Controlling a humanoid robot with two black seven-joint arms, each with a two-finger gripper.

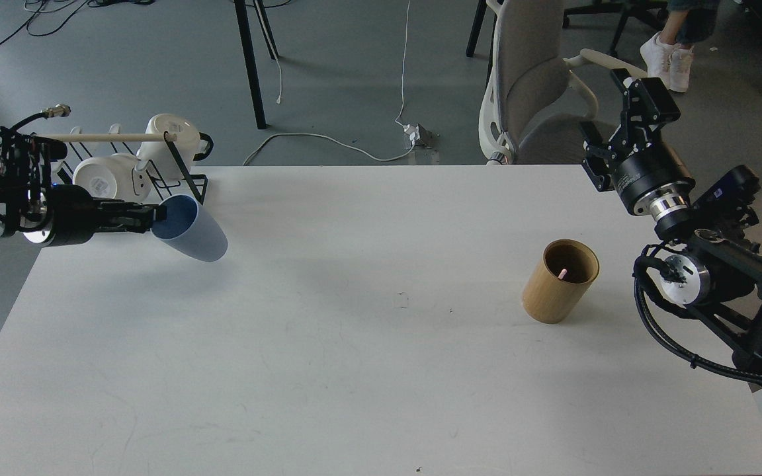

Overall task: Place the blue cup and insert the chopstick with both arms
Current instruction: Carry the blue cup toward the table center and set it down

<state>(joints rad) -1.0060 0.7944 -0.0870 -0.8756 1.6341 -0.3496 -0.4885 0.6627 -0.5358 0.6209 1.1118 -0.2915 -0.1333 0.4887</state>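
Observation:
The blue cup (196, 235) is held tilted, its mouth turned to the left, just above the table's far left part. My left gripper (156, 213) comes in from the left and is shut on the cup's rim. A pale pink chopstick tip (563, 272) shows inside the tan bamboo cylinder (558, 284) on the table's right side; the rest of it is hidden in the cylinder. My right gripper (617, 129) is raised beyond the table's far right edge, open and empty, well above and to the right of the cylinder.
A black wire rack (179, 173) with a wooden rod (100, 137) and white mugs (170, 135) stands at the table's far left corner, right behind the cup. A grey office chair (530, 86) stands behind the table (354, 344) near my right gripper.

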